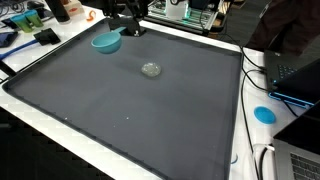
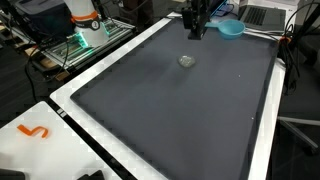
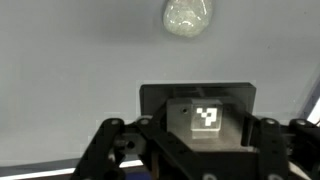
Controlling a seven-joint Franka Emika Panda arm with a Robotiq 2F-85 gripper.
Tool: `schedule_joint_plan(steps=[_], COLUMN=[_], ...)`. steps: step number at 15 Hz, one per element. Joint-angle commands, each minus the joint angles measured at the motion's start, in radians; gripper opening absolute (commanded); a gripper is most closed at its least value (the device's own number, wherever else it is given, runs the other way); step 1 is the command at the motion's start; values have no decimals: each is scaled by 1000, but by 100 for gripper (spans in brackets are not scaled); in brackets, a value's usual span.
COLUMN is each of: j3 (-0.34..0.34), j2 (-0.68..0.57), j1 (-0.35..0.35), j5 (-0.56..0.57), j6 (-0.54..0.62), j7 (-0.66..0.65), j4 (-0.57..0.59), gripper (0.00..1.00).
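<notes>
Angular black gripper (image 3: 198,140) near crinkly, translucent lump (image 3: 187,17)

From here the grey mat (image 1: 130,125) offers open passage everywhere, with only a small clear lump (image 1: 151,69) mid-mat and a blue bowl (image 1: 106,42) at its far edge in the way.

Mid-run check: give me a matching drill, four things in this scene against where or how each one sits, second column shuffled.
Things:
1. teal bowl
2. clear lump
3. blue disc
4. claw

Places or states:
A. on the white margin off the mat, beside cables
B. alone out on the mat
C. on the mat near its edge, next to the claw
D. partly closed, holding something

Pairs: 1-C, 2-B, 3-A, 4-D
</notes>
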State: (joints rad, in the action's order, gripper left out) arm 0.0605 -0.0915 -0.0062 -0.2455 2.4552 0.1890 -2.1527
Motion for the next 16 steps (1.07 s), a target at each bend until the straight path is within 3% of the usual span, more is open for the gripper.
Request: schedule_joint_plan(steps=[1, 9, 16], j3=[-6, -25, -30], j2=[64, 122, 168], j1=[-11, -5, 17], j5=[-92, -191, -222], j6=[51, 99, 215], j7=[100, 238, 308], j4=[-91, -184, -279], gripper=[28, 28, 28])
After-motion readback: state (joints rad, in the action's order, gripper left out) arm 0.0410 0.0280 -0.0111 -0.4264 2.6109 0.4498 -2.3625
